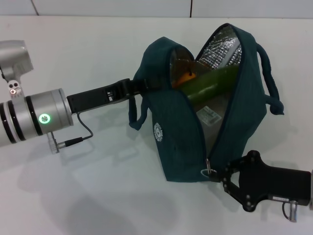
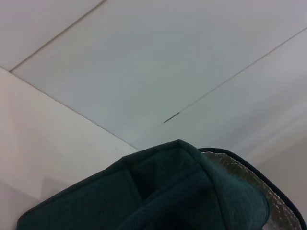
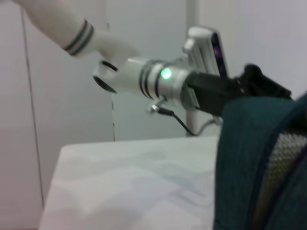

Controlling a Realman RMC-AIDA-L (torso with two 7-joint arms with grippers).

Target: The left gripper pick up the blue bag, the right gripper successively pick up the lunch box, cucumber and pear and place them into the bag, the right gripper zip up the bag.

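The blue bag (image 1: 171, 127) stands open on the white table, its silver foil lining (image 1: 222, 49) showing. Inside it, the cucumber (image 1: 210, 83) lies slantwise across the opening, a bit of the orange pear (image 1: 187, 77) shows behind it, and the lunch box (image 1: 209, 116) shows below with its label. My left gripper (image 1: 141, 87) is shut on the bag's left rim by a handle and holds it up. My right gripper (image 1: 216, 175) is at the bag's lower front corner, its fingers closed at the ring zip pull (image 1: 208, 170). The bag also shows in the left wrist view (image 2: 168, 196) and the right wrist view (image 3: 259, 153).
The bag's second handle (image 1: 271, 88) hangs off its right side. A cable (image 1: 80, 132) hangs under my left wrist. The white table (image 1: 88, 196) spreads to the front left, and a tiled wall (image 1: 146, 7) runs behind it.
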